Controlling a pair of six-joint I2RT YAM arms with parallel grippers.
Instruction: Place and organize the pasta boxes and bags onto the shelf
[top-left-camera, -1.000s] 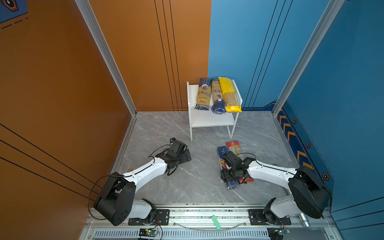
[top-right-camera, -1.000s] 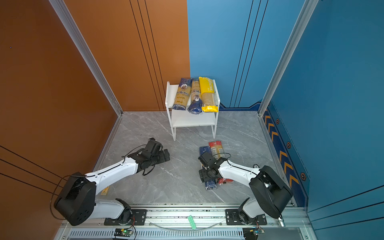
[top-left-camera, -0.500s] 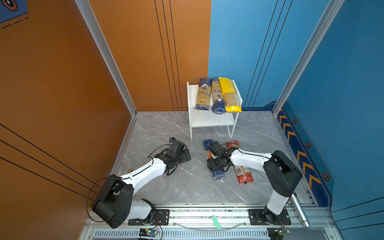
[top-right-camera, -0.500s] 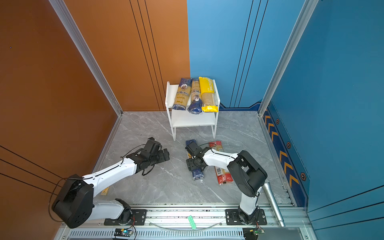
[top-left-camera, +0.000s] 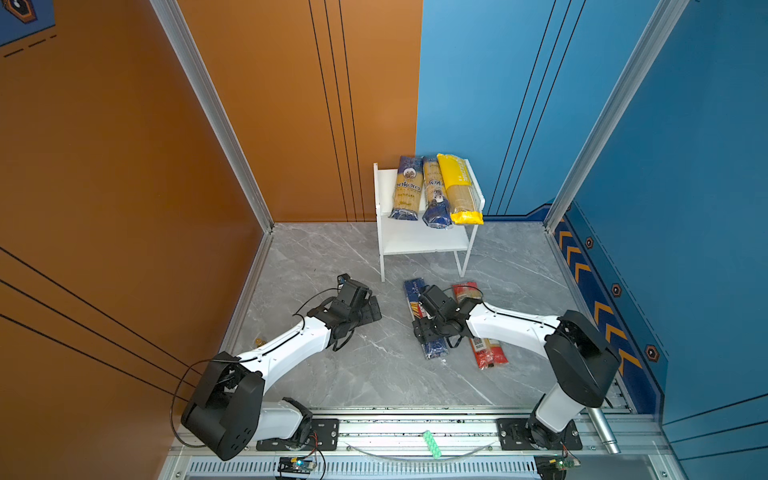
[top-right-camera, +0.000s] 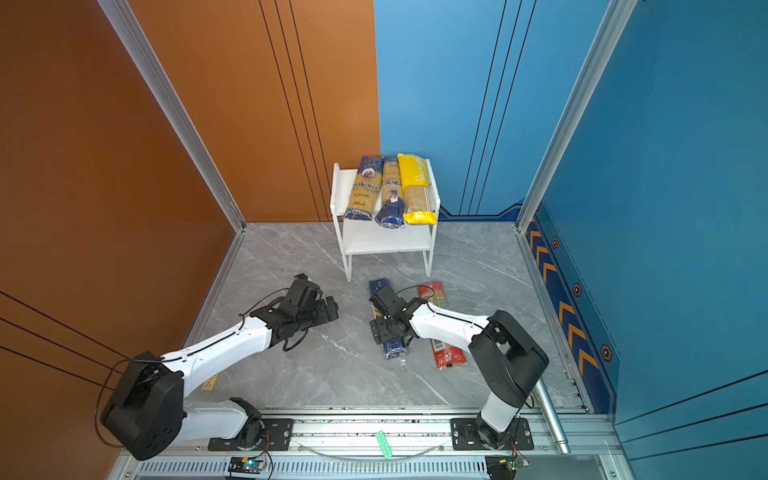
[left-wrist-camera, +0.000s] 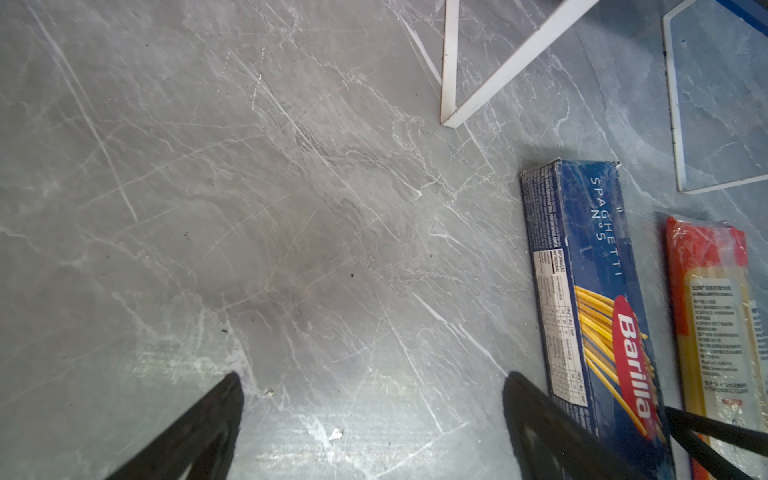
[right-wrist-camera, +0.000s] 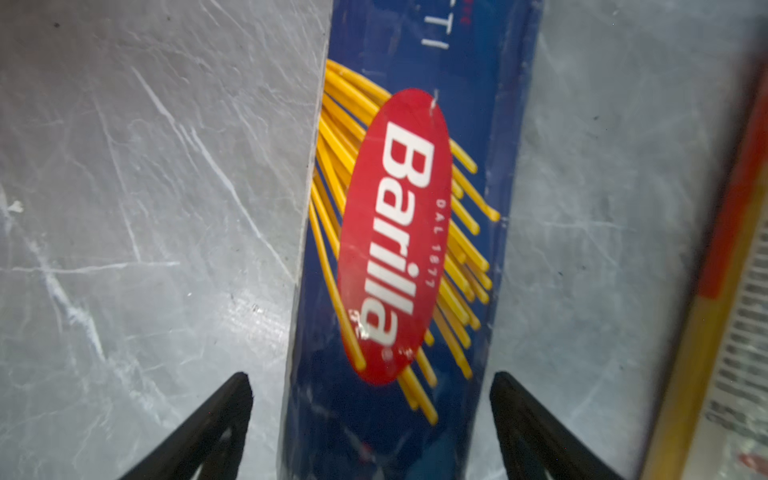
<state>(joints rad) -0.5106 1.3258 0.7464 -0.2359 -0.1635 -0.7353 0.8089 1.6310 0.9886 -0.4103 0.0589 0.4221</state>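
The white shelf stands at the back. Two navy-and-yellow ankara packs and a bright yellow pack lie side by side on its top board. On the floor in front lie a dark blue Barilla box and a clear pack with red ends. My right gripper is open astride the Barilla box, with a gap on each side. My left gripper is open over bare floor, left of that box.
Orange and blue walls close in the grey marble floor on three sides. The arms' metal rail runs along the front, with a green piece and a silver cylinder on it. The shelf's lower board is bare.
The right gripper shifted the Barilla box to the left, away from the red-ended pack, and its jaws have since widened off the box. The left arm has stayed put.
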